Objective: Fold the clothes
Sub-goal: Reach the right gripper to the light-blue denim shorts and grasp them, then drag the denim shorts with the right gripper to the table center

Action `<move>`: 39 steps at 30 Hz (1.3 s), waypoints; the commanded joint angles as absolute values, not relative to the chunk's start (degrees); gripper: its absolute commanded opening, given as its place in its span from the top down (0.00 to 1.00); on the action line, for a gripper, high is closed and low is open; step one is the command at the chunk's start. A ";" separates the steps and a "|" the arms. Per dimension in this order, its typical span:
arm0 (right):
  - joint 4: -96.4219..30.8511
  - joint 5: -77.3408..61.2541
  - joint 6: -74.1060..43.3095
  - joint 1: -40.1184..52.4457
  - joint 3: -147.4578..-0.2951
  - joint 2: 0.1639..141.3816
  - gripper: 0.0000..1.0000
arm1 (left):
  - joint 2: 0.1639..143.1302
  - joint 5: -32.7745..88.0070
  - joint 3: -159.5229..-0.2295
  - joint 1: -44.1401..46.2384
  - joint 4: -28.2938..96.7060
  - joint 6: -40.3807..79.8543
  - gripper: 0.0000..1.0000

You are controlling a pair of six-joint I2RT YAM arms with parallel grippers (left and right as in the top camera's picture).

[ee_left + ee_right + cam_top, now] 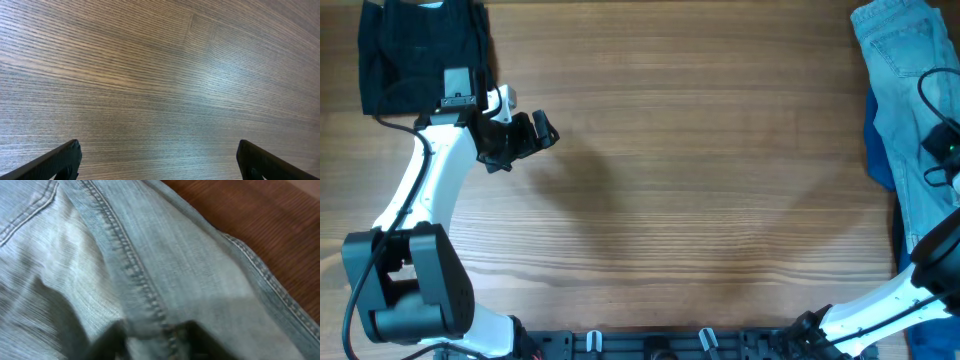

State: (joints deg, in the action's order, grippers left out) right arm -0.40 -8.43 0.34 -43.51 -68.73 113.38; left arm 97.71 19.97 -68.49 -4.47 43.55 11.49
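The light-blue denim shorts (pixel 905 70) lie at the table's far right edge, crumpled lengthwise. In the right wrist view the denim (pixel 165 255) fills the frame, with a stitched seam running down it. My right gripper (pixel 160 342) is closing on a fold of this denim at the seam; in the overhead view it sits over the shorts (pixel 946 150). My left gripper (pixel 525 135) is open and empty over bare wood at the upper left. Its fingers (pixel 159 160) are spread wide above the tabletop.
A black garment (pixel 420 50) lies at the back left corner, just behind my left arm. A dark royal-blue garment (pixel 878 150) shows under the shorts at the right edge. The wooden table (pixel 700 180) spans the middle.
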 commanded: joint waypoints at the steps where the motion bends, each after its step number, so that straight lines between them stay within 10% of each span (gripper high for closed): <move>1: -1.19 -10.35 1.30 -42.48 -70.52 114.41 0.90 | 98.10 21.23 -69.41 -4.60 42.98 11.22 0.00; 14: -14.33 -17.06 -0.54 -35.11 -82.30 107.15 0.96 | 98.04 22.13 -69.41 -2.31 40.23 12.49 0.00; 39: -42.98 -34.26 -1.39 32.93 -87.77 106.26 0.96 | 96.47 24.43 -69.41 -10.66 41.36 12.49 0.00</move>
State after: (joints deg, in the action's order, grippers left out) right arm -41.63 -28.53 -1.45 29.58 -87.05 107.96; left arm 97.65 23.53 -68.49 -9.21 41.19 11.94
